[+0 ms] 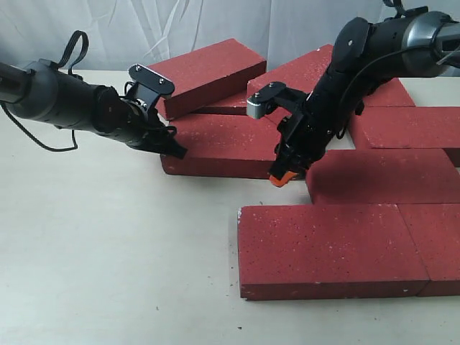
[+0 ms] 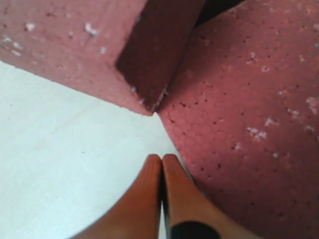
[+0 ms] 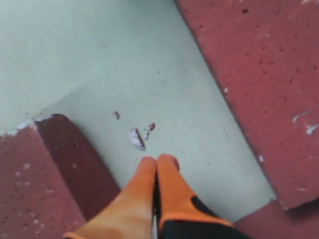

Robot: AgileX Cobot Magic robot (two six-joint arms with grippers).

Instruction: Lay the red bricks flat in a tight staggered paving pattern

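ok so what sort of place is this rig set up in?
Probably an indoor lab bench, not a real paving site: the red bricks sit on a plain pale table, with a white fabric backdrop behind.

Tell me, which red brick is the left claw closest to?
The flat brick at the middle row's left end: the left claw sits right beside its left edge. The raised brick behind is slightly farther.

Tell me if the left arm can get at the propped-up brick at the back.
Probably yes: the left gripper is close to that brick's near corner, with only bare table between. Its jaws are shut, so as it stands it could only push.
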